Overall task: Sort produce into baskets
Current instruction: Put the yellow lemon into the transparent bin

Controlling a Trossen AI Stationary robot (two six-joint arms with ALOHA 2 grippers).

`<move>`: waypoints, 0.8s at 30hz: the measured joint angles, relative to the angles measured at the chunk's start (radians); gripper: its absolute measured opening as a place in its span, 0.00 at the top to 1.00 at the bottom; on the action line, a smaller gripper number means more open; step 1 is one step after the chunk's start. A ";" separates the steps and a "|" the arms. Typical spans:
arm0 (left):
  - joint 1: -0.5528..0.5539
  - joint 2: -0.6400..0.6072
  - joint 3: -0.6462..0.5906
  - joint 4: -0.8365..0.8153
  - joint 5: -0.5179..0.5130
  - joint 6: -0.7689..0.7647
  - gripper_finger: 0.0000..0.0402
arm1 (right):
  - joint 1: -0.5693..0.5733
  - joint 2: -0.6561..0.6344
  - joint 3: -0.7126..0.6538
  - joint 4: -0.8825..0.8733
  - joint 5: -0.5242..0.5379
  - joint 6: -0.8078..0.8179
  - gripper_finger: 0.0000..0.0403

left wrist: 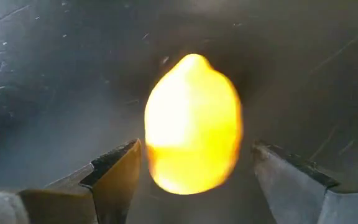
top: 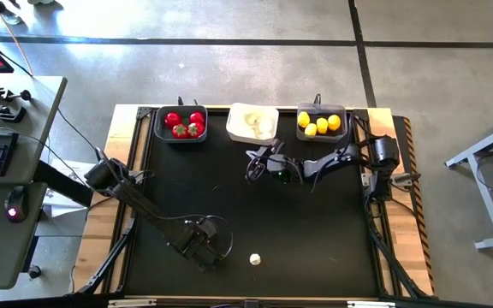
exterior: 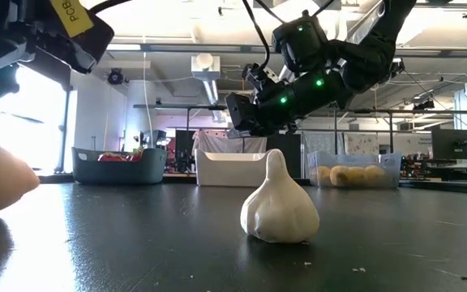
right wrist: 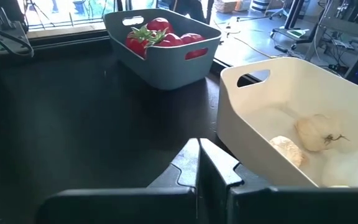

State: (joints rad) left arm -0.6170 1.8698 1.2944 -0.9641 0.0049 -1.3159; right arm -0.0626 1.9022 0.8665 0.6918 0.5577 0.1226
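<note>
A yellow lemon (left wrist: 193, 124) lies on the black table between the open fingers of my left gripper (left wrist: 196, 147), which stand on either side of it without touching. That gripper (top: 204, 250) is near the table's near edge and hides the lemon from above. A white garlic bulb (top: 254, 258) rests on the table to its right and shows close up in the low view (exterior: 280, 203). My right gripper (right wrist: 197, 163) is shut and empty, raised above the table (top: 253, 165) just in front of the white basket (top: 252, 122).
Three baskets stand in a row at the far edge. The dark grey one on the left (top: 181, 125) holds tomatoes (right wrist: 160, 34). The white one holds garlic bulbs (right wrist: 316, 132). The pale, see-through grey one on the right (top: 321, 122) holds lemons. The middle of the table (top: 229, 205) is bare.
</note>
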 joint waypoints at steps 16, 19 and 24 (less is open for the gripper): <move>-0.019 -0.006 -0.005 -0.066 -0.149 0.225 0.65 | 0.005 0.000 0.000 -0.081 -0.069 -0.007 1.00; 0.012 -0.010 -0.005 -0.055 -0.223 0.331 0.67 | 0.004 0.000 0.000 -0.076 -0.134 -0.041 1.00; 0.086 -0.015 -0.032 0.042 -0.271 0.540 0.67 | -0.014 0.000 0.000 -0.042 -0.219 -0.078 1.00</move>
State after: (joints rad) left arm -0.5307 1.8546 1.2624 -0.9219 -0.2663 -0.7760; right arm -0.0768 1.9026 0.8665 0.6496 0.3382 0.0442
